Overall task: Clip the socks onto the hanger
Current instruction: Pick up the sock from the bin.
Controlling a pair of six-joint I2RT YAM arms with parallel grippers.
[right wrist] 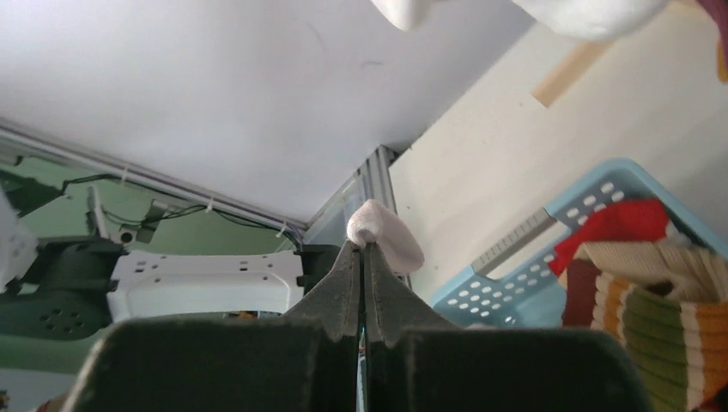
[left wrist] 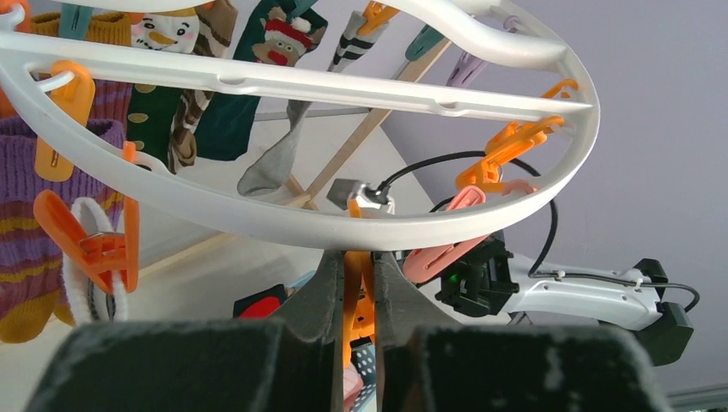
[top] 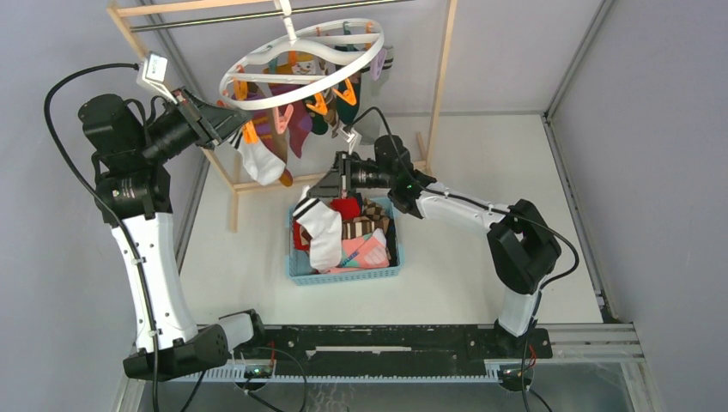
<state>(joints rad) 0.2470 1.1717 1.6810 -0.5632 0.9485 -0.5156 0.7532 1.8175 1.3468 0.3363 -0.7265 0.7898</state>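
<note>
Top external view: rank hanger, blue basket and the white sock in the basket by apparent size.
1. hanger, though it hangs nearer the camera, which may flatter it
2. blue basket
3. white sock

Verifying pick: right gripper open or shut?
Shut on a white sock: right gripper fingertips meet, pale fabric pinched between them.

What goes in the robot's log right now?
left end effector: shut on orange clip | right end effector: shut on white sock | hanger: partly filled | blue basket: holds socks
</note>
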